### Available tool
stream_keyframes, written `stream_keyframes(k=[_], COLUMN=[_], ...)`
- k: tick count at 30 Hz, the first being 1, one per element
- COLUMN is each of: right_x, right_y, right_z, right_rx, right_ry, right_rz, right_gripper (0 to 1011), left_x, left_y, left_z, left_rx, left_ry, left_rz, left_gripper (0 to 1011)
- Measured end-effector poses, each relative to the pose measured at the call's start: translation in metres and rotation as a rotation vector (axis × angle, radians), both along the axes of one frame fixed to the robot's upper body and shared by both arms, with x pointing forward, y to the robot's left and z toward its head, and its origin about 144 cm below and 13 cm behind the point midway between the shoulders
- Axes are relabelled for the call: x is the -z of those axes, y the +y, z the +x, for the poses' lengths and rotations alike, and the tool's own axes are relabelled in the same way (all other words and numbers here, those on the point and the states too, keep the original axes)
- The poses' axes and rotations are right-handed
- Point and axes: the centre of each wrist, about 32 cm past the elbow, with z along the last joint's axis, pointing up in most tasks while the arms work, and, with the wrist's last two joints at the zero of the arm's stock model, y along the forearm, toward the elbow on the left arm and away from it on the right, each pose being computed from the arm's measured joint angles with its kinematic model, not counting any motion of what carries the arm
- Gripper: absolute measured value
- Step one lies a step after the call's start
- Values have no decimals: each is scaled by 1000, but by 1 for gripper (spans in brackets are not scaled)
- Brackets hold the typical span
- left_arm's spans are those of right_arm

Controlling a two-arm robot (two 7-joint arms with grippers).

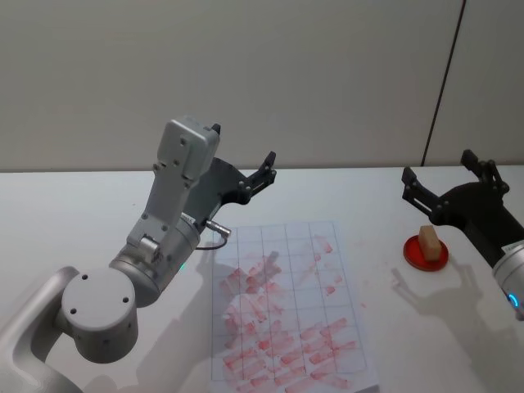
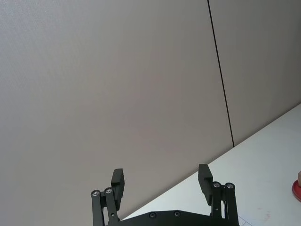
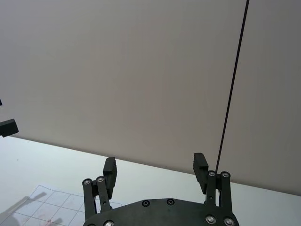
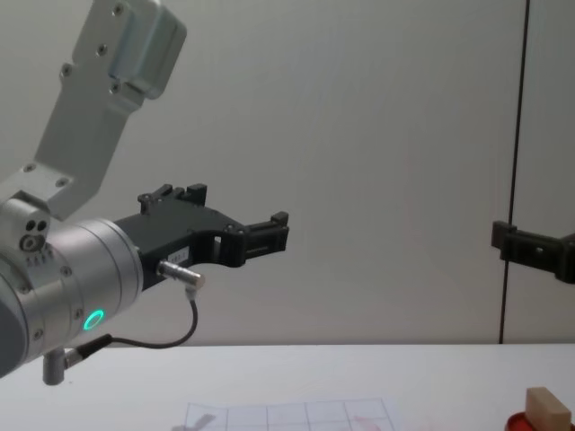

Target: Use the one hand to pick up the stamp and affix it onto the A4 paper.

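The chest view's lower edge clips the stamp [image 4: 548,411] — and, seemingly, most of the red disc [image 4: 515,424].

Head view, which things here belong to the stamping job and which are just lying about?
Job: stamp and the red disc it stands on; A4 paper, flat on the table; right gripper, open, raised near the stamp.
Lying about: left gripper, open, idle, raised on the left.
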Motion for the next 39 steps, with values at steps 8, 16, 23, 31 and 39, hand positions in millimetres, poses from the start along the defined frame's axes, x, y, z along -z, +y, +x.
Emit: stream_keyframes(k=[8, 16, 23, 31, 39], right_x=[0, 0, 0, 2, 4], right_y=[0, 0, 0, 6, 18], right_z=[0, 0, 0, -1, 0], right_rx=[0, 0, 1, 28, 81], right_ry=[0, 0, 0, 29, 104], right_rz=[0, 0, 0, 2, 5], right_gripper=[1001, 1001, 1001, 1001, 1001], left_x=[0, 0, 0, 0, 0], left_y=[0, 0, 0, 0, 0], left_z=[0, 0, 0, 0, 0], left_rx=[0, 0, 0, 0, 0], left_ry=[0, 0, 0, 0, 0], left_rz=[0, 0, 0, 0, 0], left_gripper=[1001, 1001, 1001, 1001, 1001])
